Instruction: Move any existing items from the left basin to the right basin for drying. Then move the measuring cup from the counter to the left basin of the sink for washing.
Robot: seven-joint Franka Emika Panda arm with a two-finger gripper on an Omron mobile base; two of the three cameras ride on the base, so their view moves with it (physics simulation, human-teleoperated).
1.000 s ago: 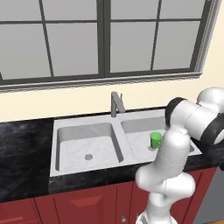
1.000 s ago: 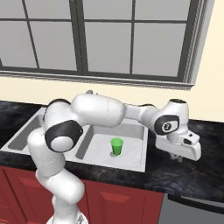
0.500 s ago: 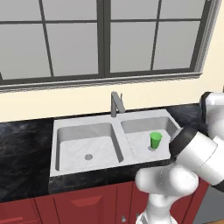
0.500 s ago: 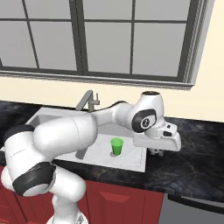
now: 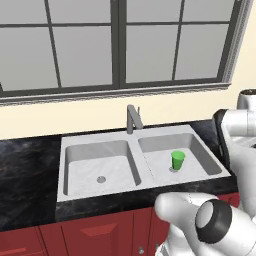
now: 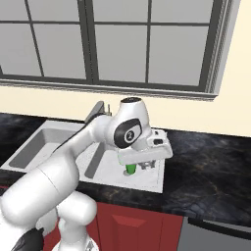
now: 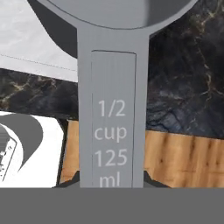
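Your measuring cup (image 7: 111, 87) handle reads "1/2 cup 125 ml". Your gripper (image 7: 111, 181) is clamped on that handle, holding the cup above the black counter (image 7: 183, 74). A green tumbler (image 5: 177, 160) stands in the right basin (image 5: 200, 157).

light: bright, even, flat render | shadows: soft, faint in the sink (image 5: 70, 145) bowls, small one under the green cup (image 5: 177, 160) | glare: faint sheen on the counter (image 6: 211, 162) | blur: none; handle print in hand view sharp | distortion: none at edges
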